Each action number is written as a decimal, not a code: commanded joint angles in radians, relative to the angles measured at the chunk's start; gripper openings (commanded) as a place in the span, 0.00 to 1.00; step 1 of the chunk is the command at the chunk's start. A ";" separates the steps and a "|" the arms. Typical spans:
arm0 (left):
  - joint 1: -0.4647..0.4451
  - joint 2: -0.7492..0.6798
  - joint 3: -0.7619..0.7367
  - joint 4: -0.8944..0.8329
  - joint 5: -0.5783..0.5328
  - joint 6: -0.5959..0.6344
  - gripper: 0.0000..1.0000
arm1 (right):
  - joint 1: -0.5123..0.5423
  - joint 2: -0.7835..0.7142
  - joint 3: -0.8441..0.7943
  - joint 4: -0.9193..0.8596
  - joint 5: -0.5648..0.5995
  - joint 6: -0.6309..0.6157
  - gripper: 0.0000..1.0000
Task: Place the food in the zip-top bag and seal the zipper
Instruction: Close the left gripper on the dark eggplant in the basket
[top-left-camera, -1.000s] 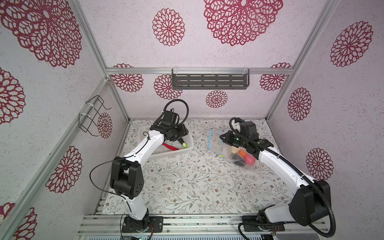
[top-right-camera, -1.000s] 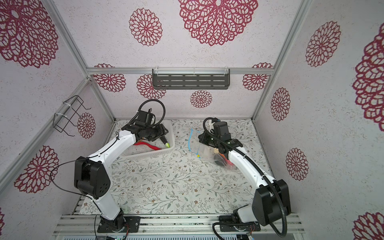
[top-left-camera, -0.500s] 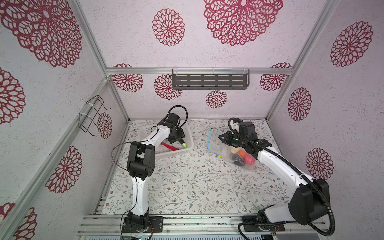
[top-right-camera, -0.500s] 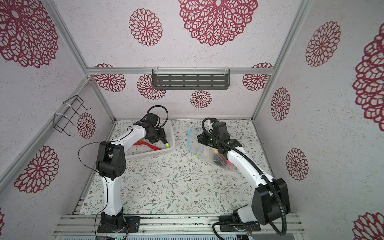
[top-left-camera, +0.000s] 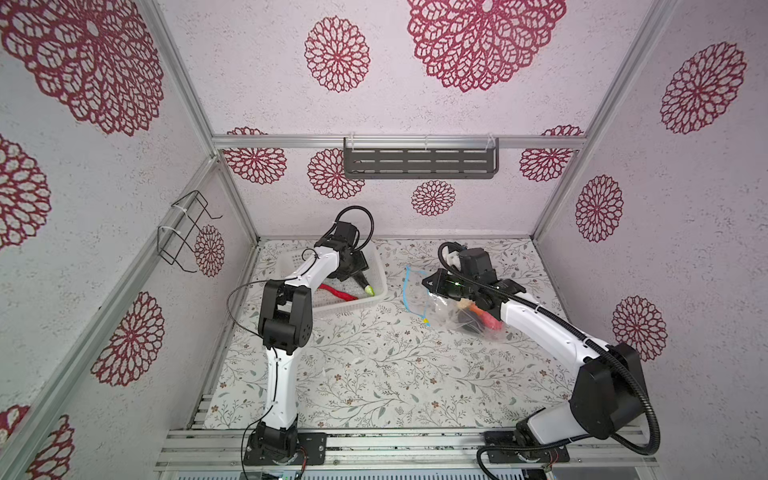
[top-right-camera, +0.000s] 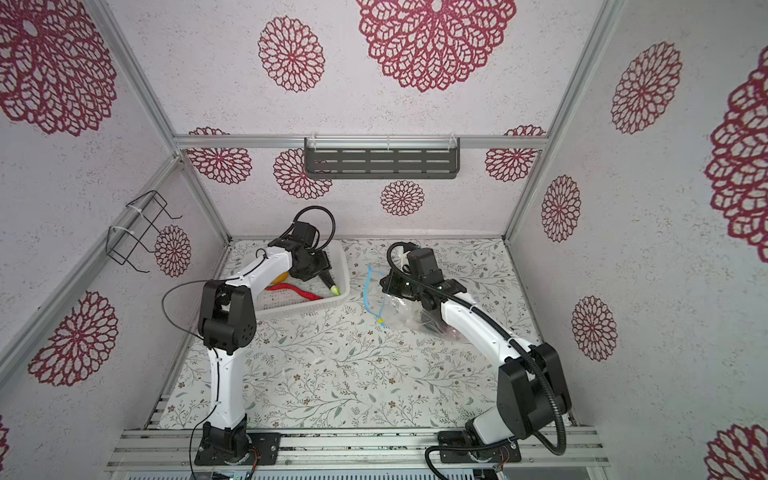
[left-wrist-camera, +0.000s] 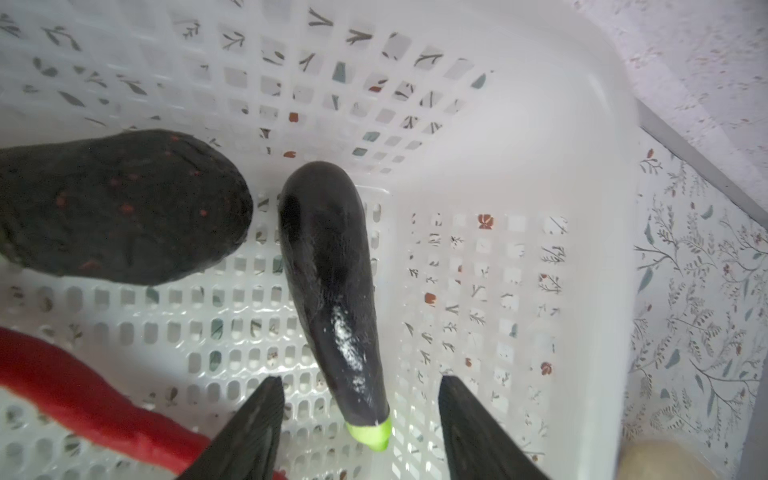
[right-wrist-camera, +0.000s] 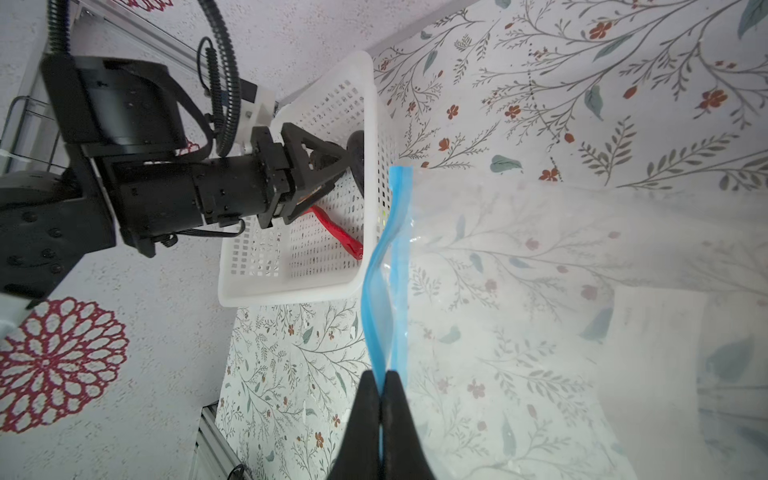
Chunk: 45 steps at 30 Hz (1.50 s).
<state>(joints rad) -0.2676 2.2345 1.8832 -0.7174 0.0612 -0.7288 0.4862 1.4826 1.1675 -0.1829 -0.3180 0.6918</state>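
left end effector, jaws wide, astride the green-tipped piece inside the white basket, near a black lump and the red chilli. right end effector pinched closed on the zipper of the zip-top bag, which lies on the tabletop with food inside.

In the left wrist view the red chilli and black lump run off the edge; a pale blurred shape is unidentifiable. In both top views the right arm hides part of the food inside the zip-top bag.
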 joint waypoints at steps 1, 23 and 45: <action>0.013 0.030 0.039 0.010 -0.034 0.001 0.61 | 0.004 -0.025 -0.006 0.023 -0.001 0.004 0.00; 0.032 0.193 0.215 0.021 -0.094 -0.016 0.52 | 0.006 -0.012 0.013 0.010 -0.001 0.001 0.00; 0.036 0.218 0.220 0.030 -0.101 -0.015 0.45 | 0.005 0.015 0.055 -0.015 -0.003 -0.010 0.00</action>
<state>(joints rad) -0.2409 2.4332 2.0792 -0.6983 -0.0341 -0.7486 0.4881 1.4979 1.1763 -0.1951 -0.3180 0.6895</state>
